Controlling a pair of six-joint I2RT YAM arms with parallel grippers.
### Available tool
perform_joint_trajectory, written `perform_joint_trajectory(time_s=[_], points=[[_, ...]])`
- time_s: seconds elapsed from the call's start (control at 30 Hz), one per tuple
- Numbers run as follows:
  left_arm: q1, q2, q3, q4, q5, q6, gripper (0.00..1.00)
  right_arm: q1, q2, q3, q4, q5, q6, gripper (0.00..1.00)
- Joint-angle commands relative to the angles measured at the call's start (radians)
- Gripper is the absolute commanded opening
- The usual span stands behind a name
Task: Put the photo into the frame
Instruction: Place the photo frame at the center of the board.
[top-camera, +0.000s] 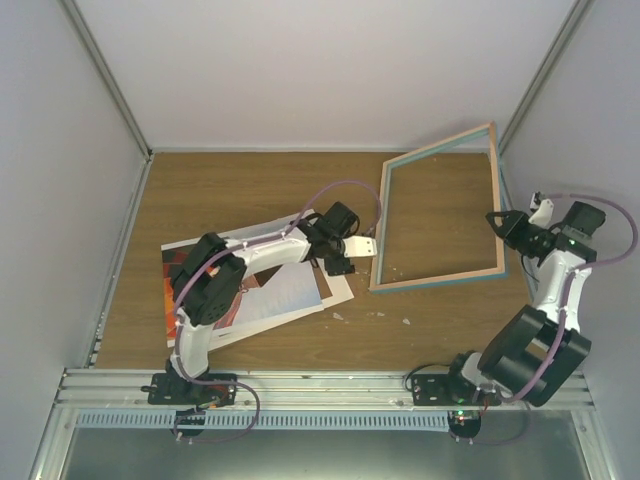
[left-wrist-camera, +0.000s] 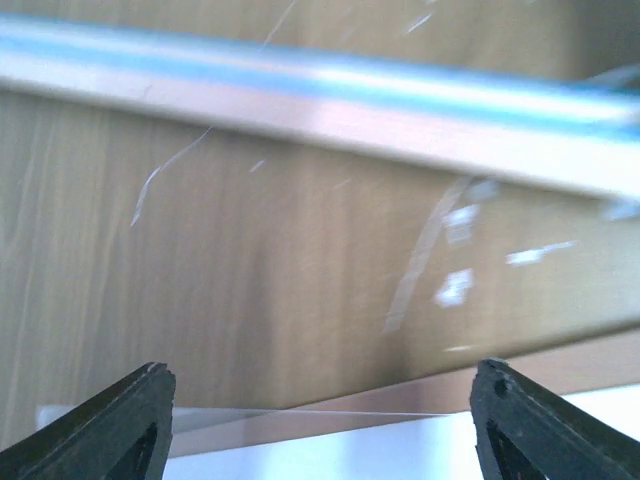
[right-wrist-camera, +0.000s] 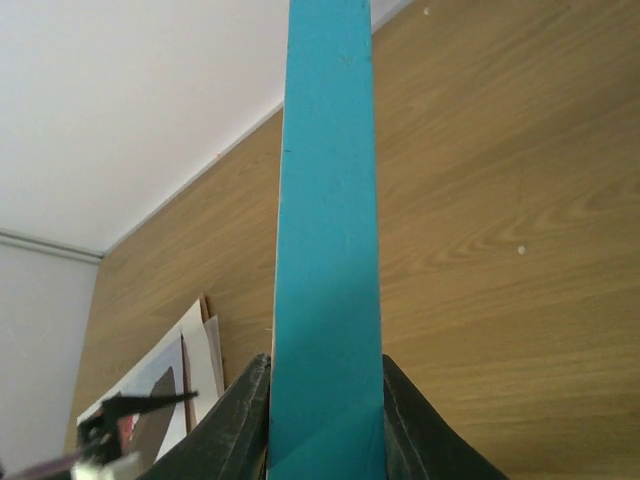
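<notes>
the right gripper (top-camera: 499, 224) is pinched on the right rail of the thin rectangular teal picture frame with a light wood edge (top-camera: 437, 279), which stands tilted at the right of the brown wooden table (top-camera: 250, 190). the left gripper (left-wrist-camera: 322, 372) has its jaws spread wide and holds nothing, just beside the frame's left rail, over a white sheet (top-camera: 290, 292). the orange-red paper photo (top-camera: 172, 285) lies at the left, mostly hidden under the left arm.

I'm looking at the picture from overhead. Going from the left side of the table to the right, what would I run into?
the photo → white sheet → left gripper, jaws apart → the frame, tipped up at an angle → right gripper, jaws clamped on the frame's right rail.
</notes>
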Motion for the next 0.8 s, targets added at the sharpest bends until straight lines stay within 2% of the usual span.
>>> perform_joint_trajectory(time_s=[0.0, 0.13, 0.27, 0.5, 0.77], points=[[-0.089, -0.133, -0.05, -0.061, 0.187, 0.043, 0.84, -0.032, 0.045, 0.008, -0.005, -0.008, -0.169, 0.01], [-0.165, -0.176, -0.114, -0.087, 0.206, 0.076, 0.91, -0.044, 0.046, 0.001, -0.02, 0.022, -0.196, 0.01], [-0.18, -0.189, -0.176, -0.092, 0.193, 0.111, 0.99, -0.048, 0.03, -0.02, -0.018, 0.027, -0.204, 0.01], [-0.192, -0.182, -0.28, -0.021, 0.116, 0.146, 0.99, -0.049, 0.036, -0.029, -0.024, 0.042, -0.224, 0.01], [-0.165, -0.113, -0.297, 0.092, -0.04, 0.157, 0.99, -0.049, 0.047, -0.041, -0.038, 0.062, -0.232, 0.0]])
